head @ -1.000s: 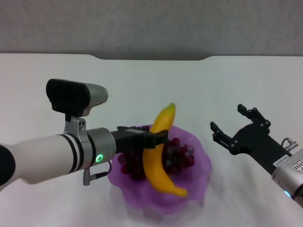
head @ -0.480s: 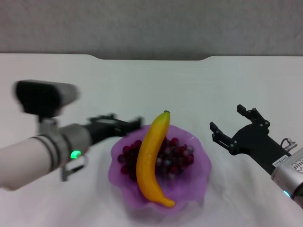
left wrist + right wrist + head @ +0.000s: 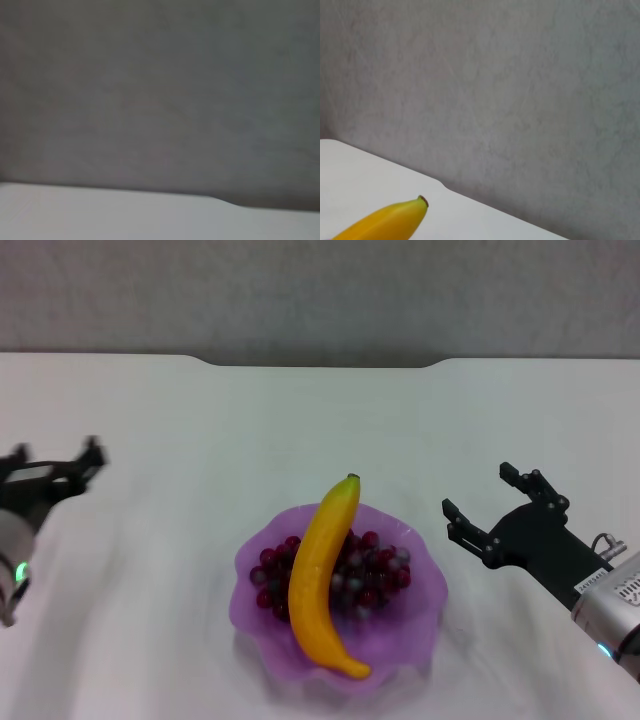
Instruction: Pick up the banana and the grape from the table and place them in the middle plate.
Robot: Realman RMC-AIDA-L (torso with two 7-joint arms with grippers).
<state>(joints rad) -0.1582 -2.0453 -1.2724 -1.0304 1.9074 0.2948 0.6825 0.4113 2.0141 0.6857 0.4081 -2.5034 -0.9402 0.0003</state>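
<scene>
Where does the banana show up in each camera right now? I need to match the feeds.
Head view: the banana lies across the grape in the middle plate, stem end toward the wall.
Left wrist view: not in it; only table and wall.
Right wrist view: just its stem end at the lower edge.
Shared landmark: the notched far edge of the table against the grey wall.

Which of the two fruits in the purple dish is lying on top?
The banana: it lies across the grape bunch in the middle plate, its yellow length unbroken, hiding the grapes beneath.
</scene>
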